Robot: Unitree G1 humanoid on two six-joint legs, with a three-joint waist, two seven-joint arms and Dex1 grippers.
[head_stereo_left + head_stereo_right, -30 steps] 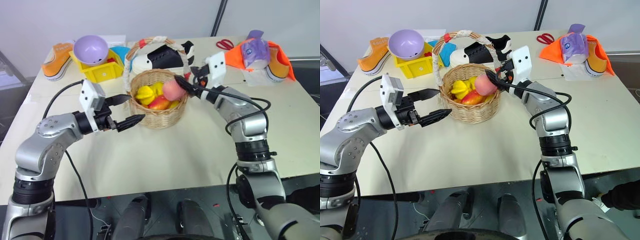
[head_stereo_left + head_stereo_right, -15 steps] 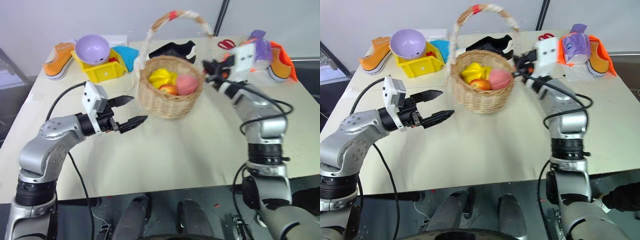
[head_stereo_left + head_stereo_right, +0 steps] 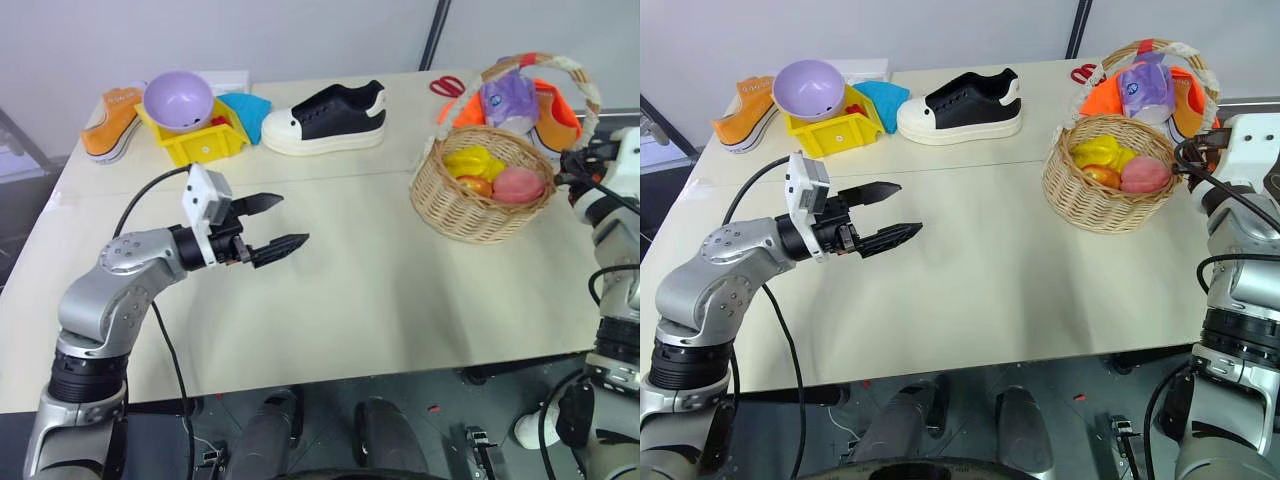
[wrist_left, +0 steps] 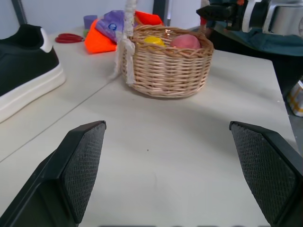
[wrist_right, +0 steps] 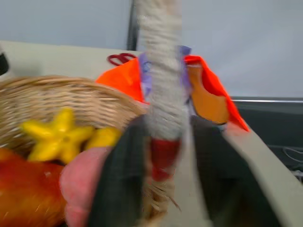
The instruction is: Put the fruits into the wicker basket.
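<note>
No writing is showing from the head views, where the wicker basket (image 3: pixel 1107 172) is sitting near the table's (image 3: pixel 970 300) right edge holding the peach (image 3: pixel 1146 174) and mango (image 3: pixel 1101 176), while the left gripper (image 3: pixel 268 225) is hovering open over bare tabletop, and the right wrist view is showing the right gripper's fingers (image 5: pixel 118 184) straddling the basket handle (image 5: pixel 161 90), grip unclear.

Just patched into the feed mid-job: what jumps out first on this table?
The wicker basket at the table's right edge, with the pink peach, the mango and yellow fruits inside; the right gripper straddles the foot of its handle. Next, the left gripper hangs wide open over bare table at centre-left. At the back, a black sneaker lies beside a yellow bin holding a purple bowl.
</note>
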